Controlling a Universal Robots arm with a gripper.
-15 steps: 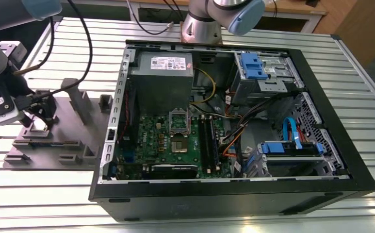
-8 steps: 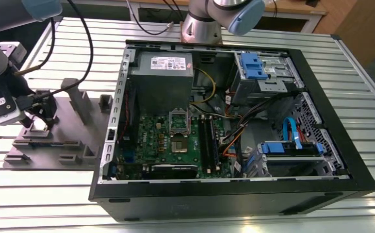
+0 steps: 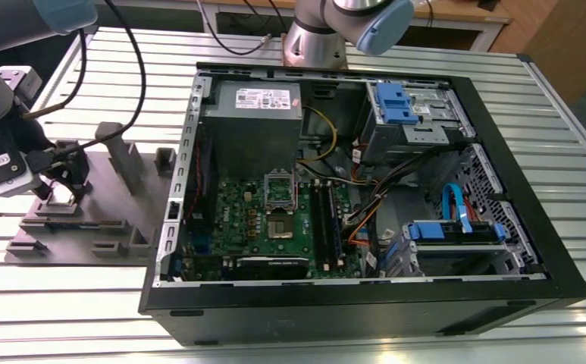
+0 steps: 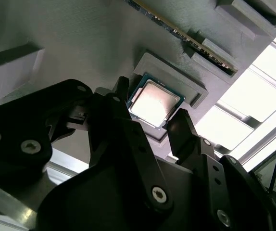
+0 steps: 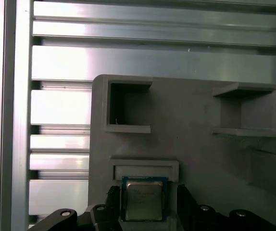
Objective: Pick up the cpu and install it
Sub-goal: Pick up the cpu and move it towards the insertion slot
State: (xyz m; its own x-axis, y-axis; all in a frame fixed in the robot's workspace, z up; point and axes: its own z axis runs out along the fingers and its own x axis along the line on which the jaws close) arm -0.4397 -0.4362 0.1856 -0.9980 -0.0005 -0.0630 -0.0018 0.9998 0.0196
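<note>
Cpu lying flat in its nest, end effector straddling it.
We judge it light, stiff and fragile, with a slick metal lid, best held by two opposite edges. It sits between the open fingers, which grip nothing, in the grey fixture on the table.

1 cpu, 1 gripper

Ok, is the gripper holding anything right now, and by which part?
Nothing held yet. The gripper has its jaws open either side of the cpu, which sits in its grey holder.
</note>
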